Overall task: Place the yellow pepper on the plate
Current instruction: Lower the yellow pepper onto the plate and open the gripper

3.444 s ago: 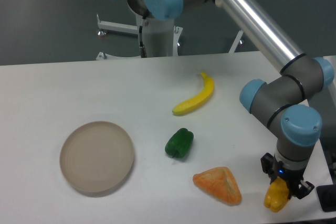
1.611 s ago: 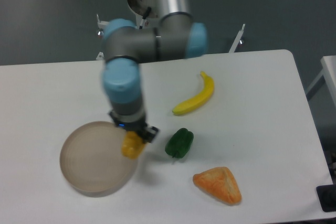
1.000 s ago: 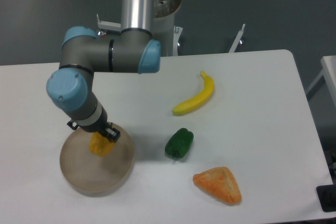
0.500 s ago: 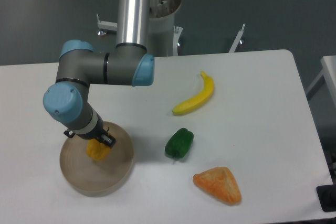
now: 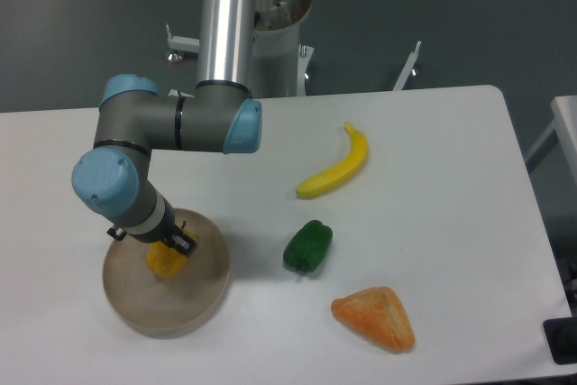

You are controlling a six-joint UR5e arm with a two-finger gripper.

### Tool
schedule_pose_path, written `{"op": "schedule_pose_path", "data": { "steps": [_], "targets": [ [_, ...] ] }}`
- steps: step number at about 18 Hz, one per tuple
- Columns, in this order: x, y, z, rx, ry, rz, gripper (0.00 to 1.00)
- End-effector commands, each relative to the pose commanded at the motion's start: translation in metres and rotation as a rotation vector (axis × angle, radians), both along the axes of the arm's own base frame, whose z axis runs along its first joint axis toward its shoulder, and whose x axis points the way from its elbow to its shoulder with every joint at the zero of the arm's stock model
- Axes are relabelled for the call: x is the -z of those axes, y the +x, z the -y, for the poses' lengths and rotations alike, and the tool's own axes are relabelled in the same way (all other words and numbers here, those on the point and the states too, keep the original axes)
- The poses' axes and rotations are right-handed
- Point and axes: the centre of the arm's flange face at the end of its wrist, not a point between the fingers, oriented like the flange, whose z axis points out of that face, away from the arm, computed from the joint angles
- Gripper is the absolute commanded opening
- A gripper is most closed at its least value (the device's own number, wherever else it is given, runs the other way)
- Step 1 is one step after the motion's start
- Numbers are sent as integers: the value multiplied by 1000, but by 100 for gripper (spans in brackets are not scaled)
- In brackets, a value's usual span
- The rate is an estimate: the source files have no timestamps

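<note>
The yellow pepper (image 5: 163,262) sits low inside the beige plate (image 5: 200,290) at the left front of the table. My gripper (image 5: 158,250) reaches down onto it from above, and its dark fingers still flank the pepper's top. The wrist hides the fingertips, so whether they still clamp the pepper does not show.
A green pepper (image 5: 308,246) lies right of the plate. A banana (image 5: 336,165) lies behind it, and an orange wedge (image 5: 376,316) sits at the front right. The arm's elbow (image 5: 180,123) hangs over the table behind the plate.
The arm carried the yellow pepper from the front right of the table to the plate and lowered it. Over the last half second it sank only slightly.
</note>
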Motion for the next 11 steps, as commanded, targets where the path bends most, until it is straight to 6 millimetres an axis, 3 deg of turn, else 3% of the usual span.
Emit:
{"op": "schedule_pose_path", "data": {
  "steps": [11],
  "targets": [
    [0, 0, 0, 2, 0, 0, 53]
  ]
}}
